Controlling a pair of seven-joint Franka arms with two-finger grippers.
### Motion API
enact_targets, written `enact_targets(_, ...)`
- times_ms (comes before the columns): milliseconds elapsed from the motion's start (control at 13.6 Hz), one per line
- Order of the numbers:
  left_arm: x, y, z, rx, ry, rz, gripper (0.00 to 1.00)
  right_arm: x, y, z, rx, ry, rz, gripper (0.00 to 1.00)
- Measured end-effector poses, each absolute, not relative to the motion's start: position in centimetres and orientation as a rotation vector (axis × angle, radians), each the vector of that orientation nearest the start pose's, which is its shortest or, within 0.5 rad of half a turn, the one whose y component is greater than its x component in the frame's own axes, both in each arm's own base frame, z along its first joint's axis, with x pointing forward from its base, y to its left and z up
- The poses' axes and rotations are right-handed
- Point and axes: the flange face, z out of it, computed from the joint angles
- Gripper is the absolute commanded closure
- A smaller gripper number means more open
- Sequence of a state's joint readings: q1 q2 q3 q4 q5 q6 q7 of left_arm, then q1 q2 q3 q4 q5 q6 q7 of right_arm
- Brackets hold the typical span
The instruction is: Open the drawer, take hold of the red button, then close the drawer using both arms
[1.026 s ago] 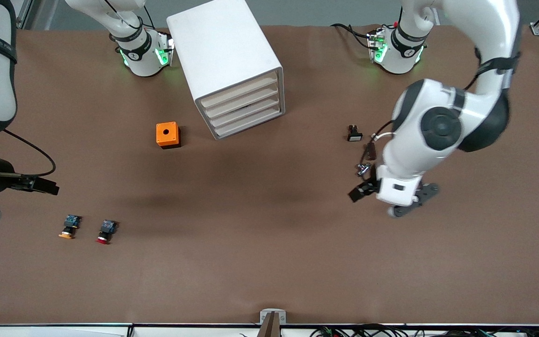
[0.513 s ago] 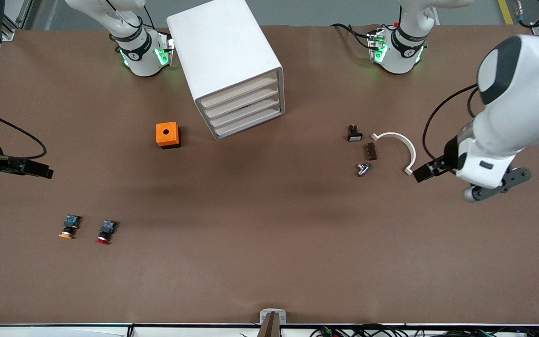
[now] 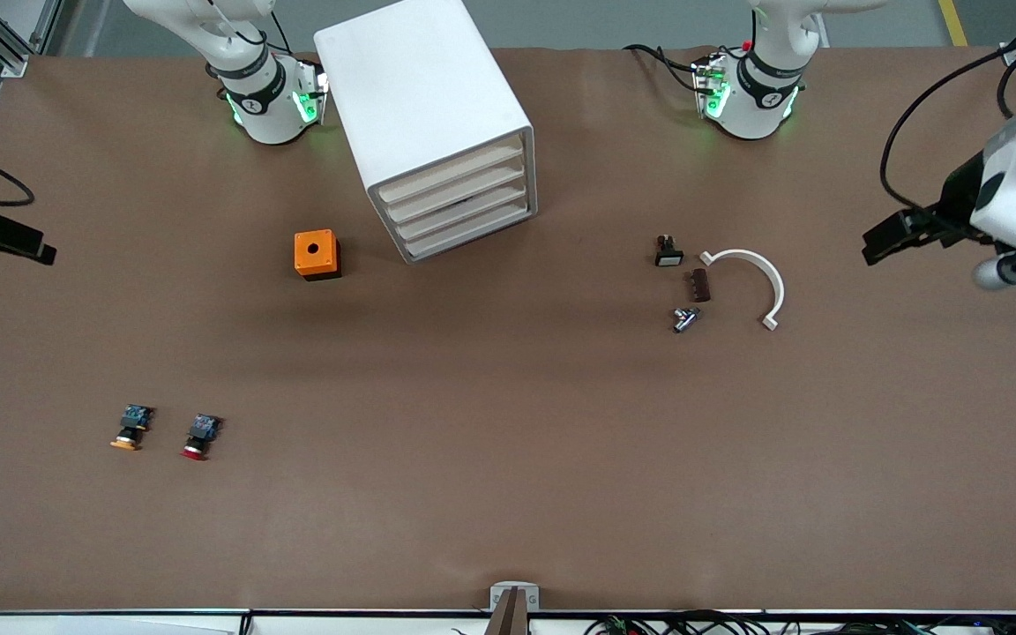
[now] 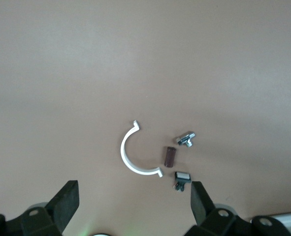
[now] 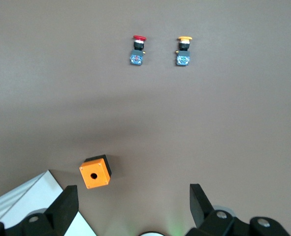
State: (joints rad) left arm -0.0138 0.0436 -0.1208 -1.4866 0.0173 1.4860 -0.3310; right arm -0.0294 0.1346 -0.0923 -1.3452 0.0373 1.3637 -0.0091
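Note:
The white cabinet [image 3: 427,106] stands between the arm bases, and its four beige-fronted drawers [image 3: 459,201] are all shut. The red-capped button [image 3: 197,437] lies on the table near the front camera toward the right arm's end, and it also shows in the right wrist view [image 5: 138,49]. My right gripper [image 3: 27,244] is open and empty, up over the table's edge at that end. My left gripper [image 3: 889,236] is open and empty, up over the left arm's end of the table. Both wrist views show wide open jaws, the left gripper [image 4: 133,206] and the right gripper [image 5: 133,206].
A yellow-capped button [image 3: 130,427] lies beside the red one. An orange cube with a hole [image 3: 317,254] sits by the cabinet. A white arc piece [image 3: 773,274], a small white-faced black part [image 3: 668,253], a brown piece [image 3: 698,285] and a metal part [image 3: 684,317] lie toward the left arm's end.
Both arms have swung outward toward their own table ends. The left arm lifted off the small parts, uncovering the white arc. Nothing on the table has moved.

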Motion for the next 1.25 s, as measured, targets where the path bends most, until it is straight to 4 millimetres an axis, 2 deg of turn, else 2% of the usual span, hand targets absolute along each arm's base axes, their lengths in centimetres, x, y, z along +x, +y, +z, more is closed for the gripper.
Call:
enact_targets(220, 53.4, -5.0, 65.4, -3.109, -0.208, 0.057, 0.0, 55.5, -6.5, 65.3, -3.126, 0.146, 0.166, 0.0)
enact_targets(366, 52.4, -3.9, 65.8, -3.112, -0.156, 0.056, 0.0, 55.3, -6.4, 65.7, -3.136, 0.142, 0.158, 0.0)
enact_targets(586, 51.2, -3.5, 65.9, -3.111, -0.144, 0.055, 0.0, 55.4, -6.3, 65.7, -3.138, 0.139, 0.147, 0.0)
enact_targets(953, 51.2, -3.5, 65.7, -3.112, -0.142, 0.047, 0.0, 54.9, -6.2, 66.0, -3.137, 0.136, 0.143, 0.0)
enact_targets(1246, 51.5, -3.6, 65.4, -3.112, -0.135, 0.055, 0.0, 52.8, -6.1, 66.0, -3.126, 0.136, 0.162, 0.0)
